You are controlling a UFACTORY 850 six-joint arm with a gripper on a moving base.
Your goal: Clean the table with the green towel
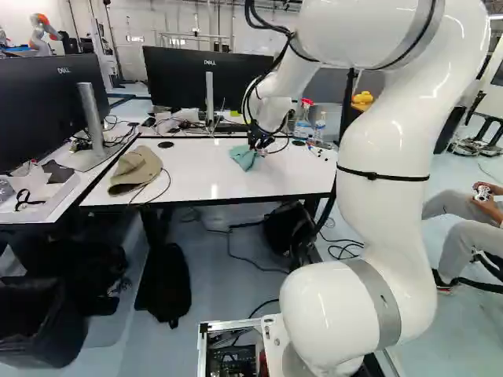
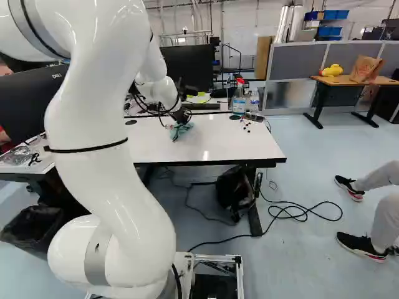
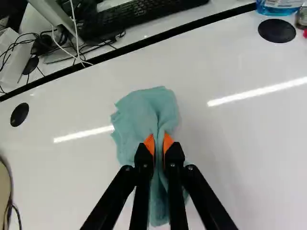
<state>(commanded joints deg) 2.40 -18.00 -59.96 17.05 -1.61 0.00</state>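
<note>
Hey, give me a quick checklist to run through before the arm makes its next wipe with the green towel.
1. Pincer shut on the towel: ok, the cloth is pinched between both orange pads.
2. Towel over the table to be wiped: ok, it is over the white top.
3. Towel pressed evenly on the surface: cannot tell; it looks bunched at the grip.
4. Cap off the table: not ok, it lies at the left of the top in the left base view.
5. Small pieces cleared: not ok, they lie scattered near the bottles.
6. Spray bottle upright: ok.
</note>
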